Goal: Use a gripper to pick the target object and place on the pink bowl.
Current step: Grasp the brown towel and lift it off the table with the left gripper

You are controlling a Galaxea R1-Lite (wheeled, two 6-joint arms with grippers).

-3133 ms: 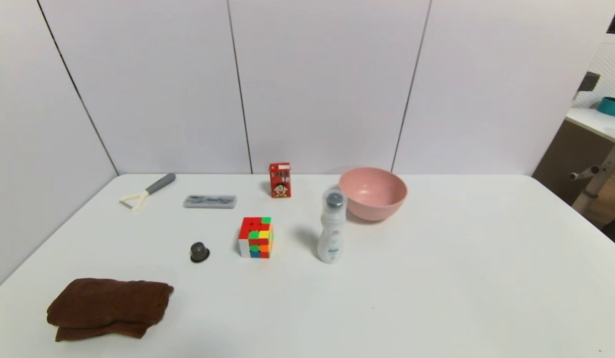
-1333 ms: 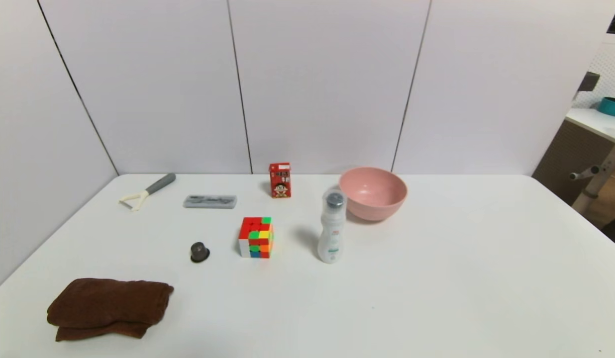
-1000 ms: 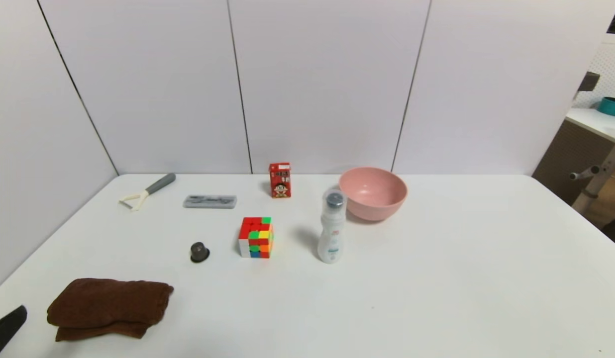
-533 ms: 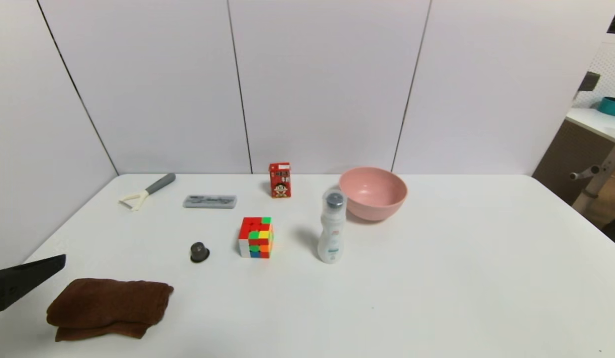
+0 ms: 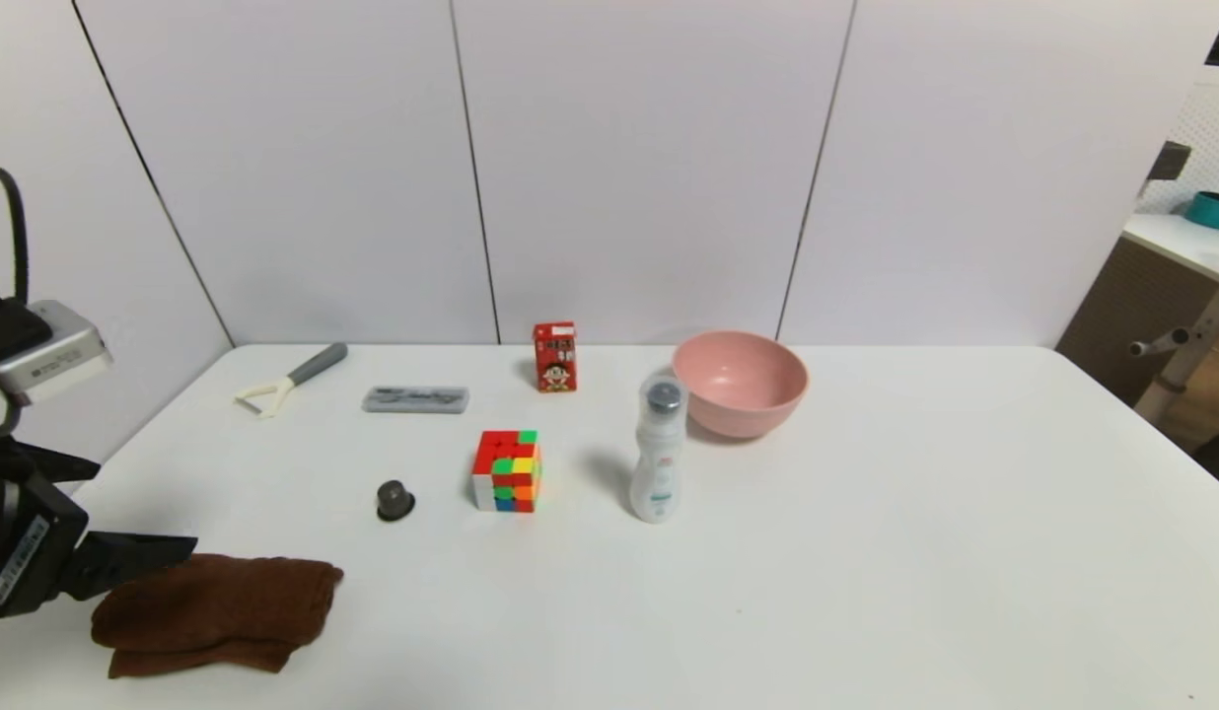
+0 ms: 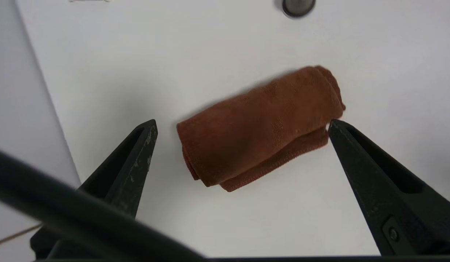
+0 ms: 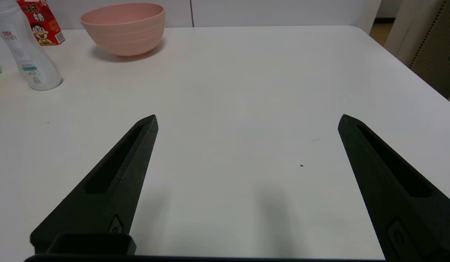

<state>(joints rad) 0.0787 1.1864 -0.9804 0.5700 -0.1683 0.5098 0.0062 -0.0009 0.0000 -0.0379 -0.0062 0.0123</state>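
Note:
The target object, a dark brown folded towel (image 5: pixel 215 611), lies at the near left corner of the white table (image 5: pixel 866 552). My left gripper (image 5: pixel 146 505) hovers open just left of and above it. In the left wrist view the towel (image 6: pixel 261 127) lies untouched on the table, between and beyond the wide-spread fingers of the left gripper (image 6: pixel 242 122). The pink bowl (image 5: pixel 740 383) stands empty at the back, right of centre. My right gripper (image 7: pixel 247 116) is out of the head view; its wrist view shows it open over bare table, far from the pink bowl (image 7: pixel 123 29).
Between towel and bowl stand a puzzle cube (image 5: pixel 508 470), a white bottle (image 5: pixel 657 454) close to the bowl, and a small dark capsule (image 5: pixel 395 500). At the back are a red carton (image 5: pixel 555 357), a grey case (image 5: pixel 415 398) and a peeler (image 5: pixel 289 380).
My left gripper has come in from the left edge and moved up and right toward the towel. The towel and all other objects have stayed put.

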